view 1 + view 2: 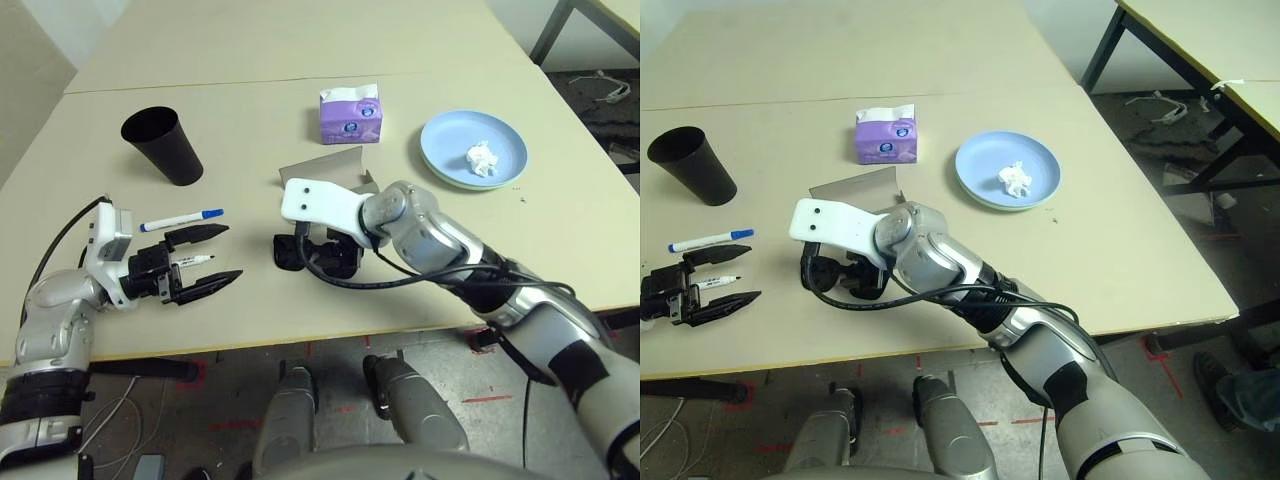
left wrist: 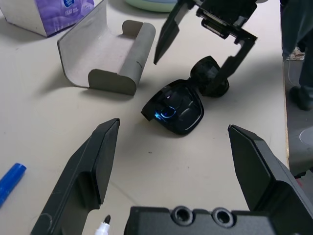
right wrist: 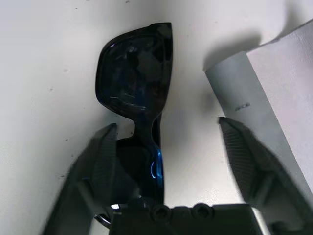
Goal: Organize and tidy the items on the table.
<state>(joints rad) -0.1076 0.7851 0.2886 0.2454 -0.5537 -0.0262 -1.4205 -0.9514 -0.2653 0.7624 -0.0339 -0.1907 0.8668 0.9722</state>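
Glossy black plastic sunglasses (image 3: 134,93) with a blue glint, matte grey open glasses case (image 2: 105,61), purple-and-white tissue pack (image 1: 350,115), pale blue plate (image 1: 455,140) over a green one, white crumpled tissue wad (image 1: 482,159), black tapered cup (image 1: 162,144), white blue-capped marker (image 1: 181,219), pale beige bench (image 1: 250,60).

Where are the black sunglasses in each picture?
Left eye view: black plastic sunglasses, table middle, under the right end effector.
Right eye view: sunglasses, left of centre, under that arm.
Left wrist view: sunglasses, centre.
Right wrist view: sunglasses, upper middle, running down between the fingers.
Shared landmark: the open grey glasses case, beside them.
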